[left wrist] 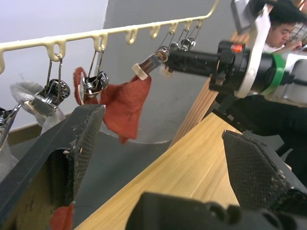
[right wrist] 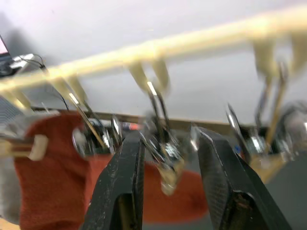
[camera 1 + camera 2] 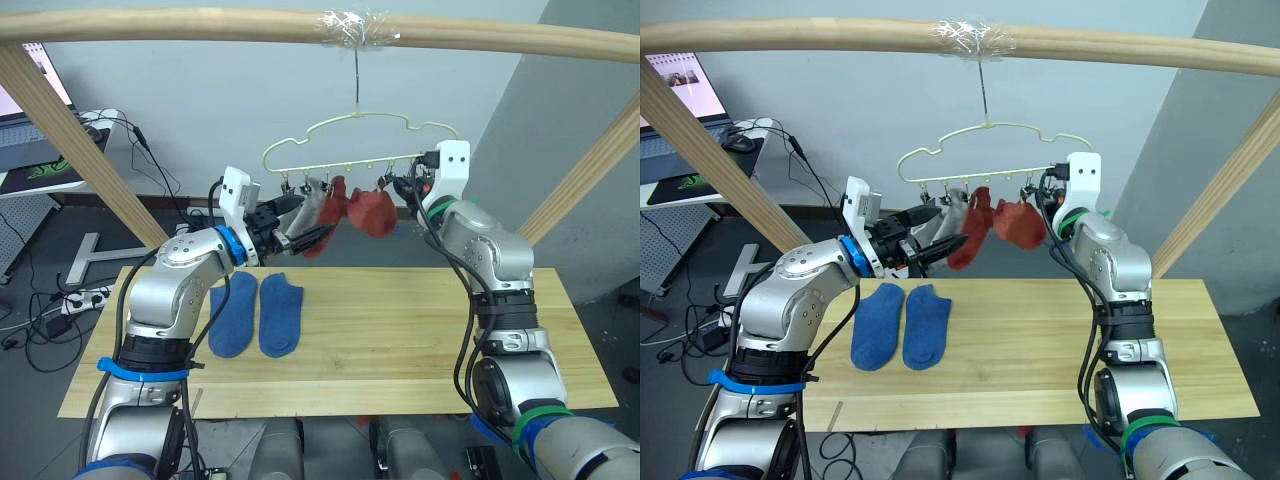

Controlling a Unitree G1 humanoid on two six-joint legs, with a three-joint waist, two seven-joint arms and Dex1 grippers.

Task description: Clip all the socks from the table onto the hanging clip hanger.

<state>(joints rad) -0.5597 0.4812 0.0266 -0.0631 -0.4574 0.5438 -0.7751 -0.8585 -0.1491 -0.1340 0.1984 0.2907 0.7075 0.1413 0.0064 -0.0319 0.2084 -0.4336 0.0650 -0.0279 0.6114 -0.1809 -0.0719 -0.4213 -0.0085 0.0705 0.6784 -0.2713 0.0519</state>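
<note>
Table [image 3: 420, 330]: blue socks [image 3: 257, 314] parallel, toes near.

The clip hanger [image 3: 360, 140] is hanging from the pole [image 3: 200, 25] above the far edge of the table [image 3: 420, 330], and both end effectors are crowding its lower bar: the left end effector [image 3: 312, 235] is sitting open right by the grey sock [image 3: 312, 205] and a rust-red sock [image 3: 333, 218], while the right end effector [image 2: 168, 148] is straddling a bare clip [image 2: 160, 143] beside the second rust-red sock [image 3: 374, 211]. Slanted poles [image 3: 80, 140] are closing in either side. Two blue socks [image 3: 258, 313] are occupying the table's left part; the wood to their right is lying open.
</note>
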